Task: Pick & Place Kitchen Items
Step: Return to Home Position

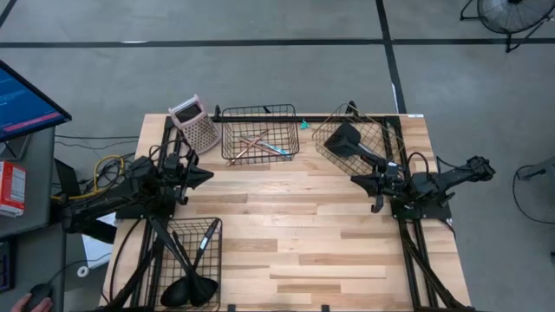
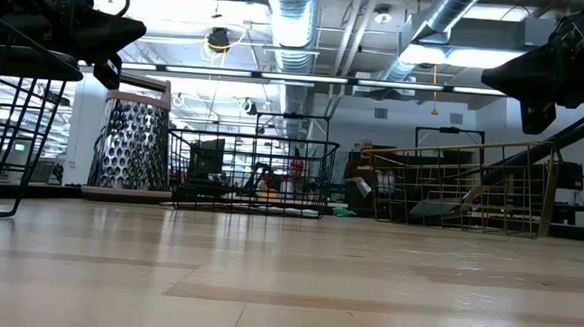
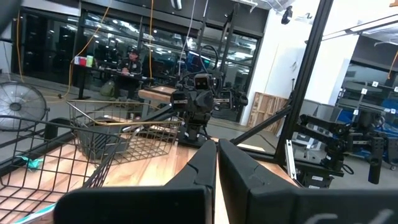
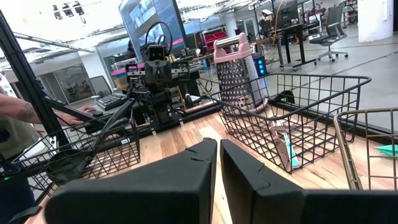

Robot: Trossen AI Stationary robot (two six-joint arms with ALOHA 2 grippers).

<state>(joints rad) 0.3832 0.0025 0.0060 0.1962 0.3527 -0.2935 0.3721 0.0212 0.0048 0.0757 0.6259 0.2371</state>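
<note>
Three wire baskets stand on the desk (image 1: 295, 251): a near-left black basket (image 1: 195, 224), a far-right copper basket (image 1: 373, 130) and a far-middle black basket (image 1: 260, 109). The left tool (image 1: 206, 176) and right tool (image 1: 355, 179) hang closed and empty, facing each other. Black ladles and spoons (image 1: 191, 282) lie in the near-left basket, a black spatula (image 1: 345, 140) lies in the copper one, and two crossed copper pieces (image 1: 251, 146) lie in the far black one. Sorting looks finished; only parking the arms seems left.
</note>
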